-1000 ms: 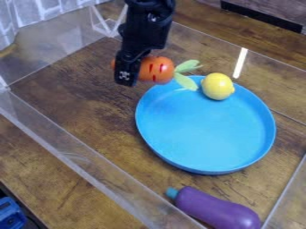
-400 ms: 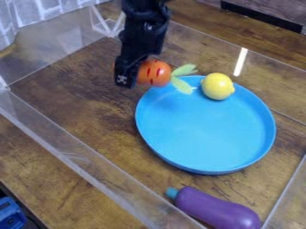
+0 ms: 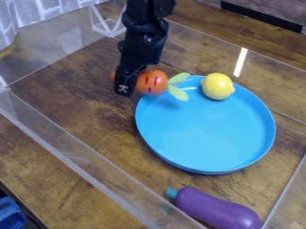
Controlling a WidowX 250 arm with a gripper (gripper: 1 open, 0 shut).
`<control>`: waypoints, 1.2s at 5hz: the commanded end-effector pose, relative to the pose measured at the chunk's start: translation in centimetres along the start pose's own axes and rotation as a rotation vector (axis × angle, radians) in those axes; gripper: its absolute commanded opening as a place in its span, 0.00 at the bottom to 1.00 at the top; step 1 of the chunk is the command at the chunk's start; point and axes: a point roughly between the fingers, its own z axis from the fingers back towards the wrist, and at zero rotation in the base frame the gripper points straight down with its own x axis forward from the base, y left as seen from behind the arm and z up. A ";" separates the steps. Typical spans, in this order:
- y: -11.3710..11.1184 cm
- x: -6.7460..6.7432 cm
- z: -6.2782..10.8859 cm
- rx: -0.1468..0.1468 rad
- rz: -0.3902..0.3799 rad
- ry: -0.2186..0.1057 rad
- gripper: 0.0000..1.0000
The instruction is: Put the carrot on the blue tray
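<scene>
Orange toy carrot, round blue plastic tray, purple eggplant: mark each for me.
orange toy carrot (image 3: 152,82), camera view, on its orange body
round blue plastic tray (image 3: 206,132), camera view, on its bare floor
purple eggplant (image 3: 220,211), camera view, on its body

A dark wooden table (image 3: 72,107) walled by clear panels carries everything. Directly on it — the blue tray (image 3: 206,130), just right of and below the gripper (image 3: 136,82), with a yellow fruit (image 3: 216,86) on the tray near its top edge; a purple eggplant (image 3: 217,208) far below, near the front wall.
</scene>
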 end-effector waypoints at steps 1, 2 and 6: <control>1.3 1.2 1.7 0.056 0.027 -0.016 0.00; 1.5 2.4 1.5 0.068 -0.037 -0.028 0.00; 3.2 2.1 -1.5 0.091 -0.156 -0.038 0.00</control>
